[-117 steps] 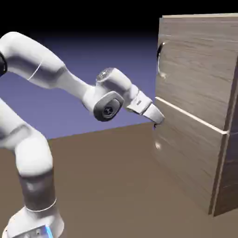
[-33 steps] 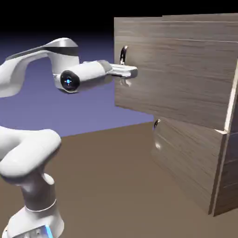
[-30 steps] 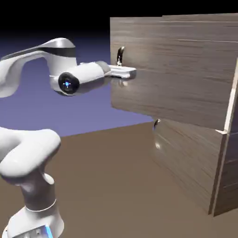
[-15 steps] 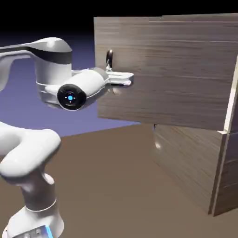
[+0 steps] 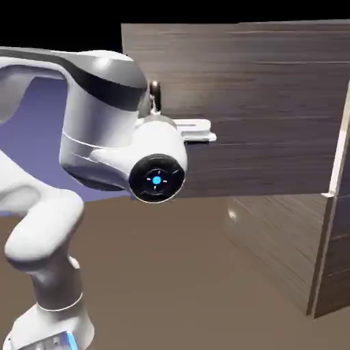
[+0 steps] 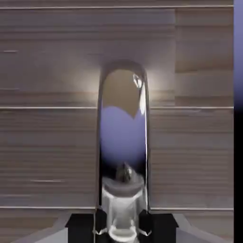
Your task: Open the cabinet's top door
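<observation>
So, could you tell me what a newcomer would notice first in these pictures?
The white arm's wrist bulks large at the exterior view's centre-left. Behind it the top door stands swung wide from the cabinet. In the hand view, the gripper is shut on the mirror-bright handle.

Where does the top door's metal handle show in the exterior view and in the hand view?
Exterior view: the handle peeks out upper middle, just above the white wrist.
Hand view: the handle fills the centre as a shiny arch, running down between the finger tips.
Shared landmark: the top door and its wood grain.
</observation>
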`<control>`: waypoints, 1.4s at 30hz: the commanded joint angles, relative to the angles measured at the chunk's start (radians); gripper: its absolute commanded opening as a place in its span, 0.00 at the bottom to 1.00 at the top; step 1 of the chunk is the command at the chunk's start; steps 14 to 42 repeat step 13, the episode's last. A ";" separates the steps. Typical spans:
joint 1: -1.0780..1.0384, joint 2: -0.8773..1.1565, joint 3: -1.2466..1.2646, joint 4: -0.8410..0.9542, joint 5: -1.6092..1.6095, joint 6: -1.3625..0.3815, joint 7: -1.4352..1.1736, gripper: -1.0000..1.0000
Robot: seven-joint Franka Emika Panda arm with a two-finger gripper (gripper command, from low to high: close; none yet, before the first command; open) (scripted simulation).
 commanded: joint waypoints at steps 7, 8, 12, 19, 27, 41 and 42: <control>0.148 0.254 -0.199 0.246 -0.068 -0.244 -0.122 0.00; 0.165 0.290 -0.225 0.279 -0.073 -0.279 -0.141 0.00; 0.212 0.435 -0.313 0.400 -0.083 -0.413 -0.230 0.00; 0.218 0.471 -0.331 0.428 -0.085 -0.445 -0.254 0.00; 0.218 0.471 -0.331 0.428 -0.085 -0.445 -0.254 0.00; 0.218 0.471 -0.331 0.428 -0.085 -0.445 -0.254 0.00; 0.218 0.471 -0.331 0.428 -0.085 -0.445 -0.254 0.00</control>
